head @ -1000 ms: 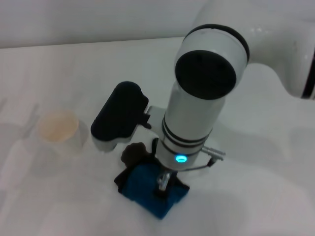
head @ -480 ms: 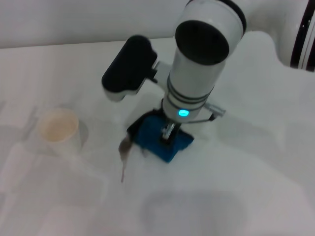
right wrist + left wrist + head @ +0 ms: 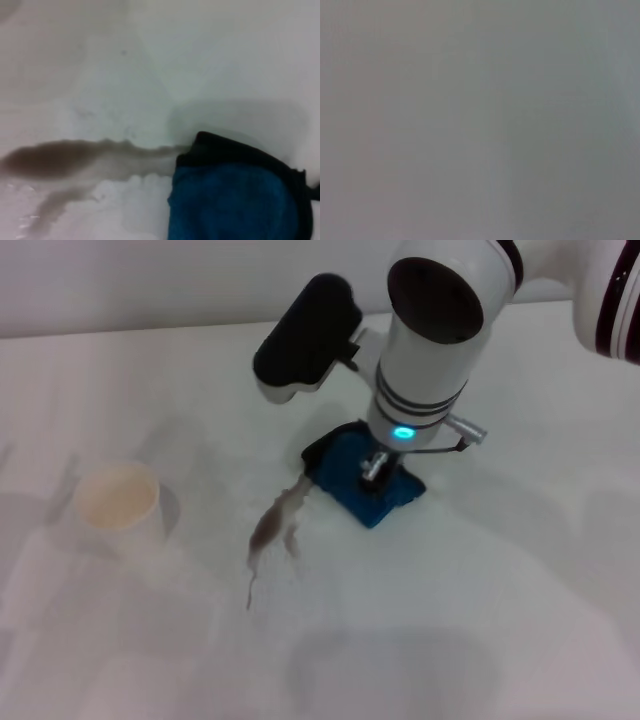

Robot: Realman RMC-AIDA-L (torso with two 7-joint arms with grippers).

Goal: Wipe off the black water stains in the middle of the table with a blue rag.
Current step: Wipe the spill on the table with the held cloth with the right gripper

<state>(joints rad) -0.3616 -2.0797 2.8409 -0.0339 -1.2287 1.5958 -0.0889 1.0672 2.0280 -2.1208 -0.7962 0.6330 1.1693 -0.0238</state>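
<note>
Left of the blue rag (image 3: 362, 485), clamped in right gripper (image 3: 372, 472) jaws, stands a pale cup (image 3: 118, 502).

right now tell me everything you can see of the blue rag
The blue rag is a small bright blue cloth with black edging, soft and bunched, lying flat on the white table. The right hand comes down onto its top and hides the middle. A brown smear trails away from its near left corner. In the right wrist view the black-edged corner meets the end of that streak.
</note>
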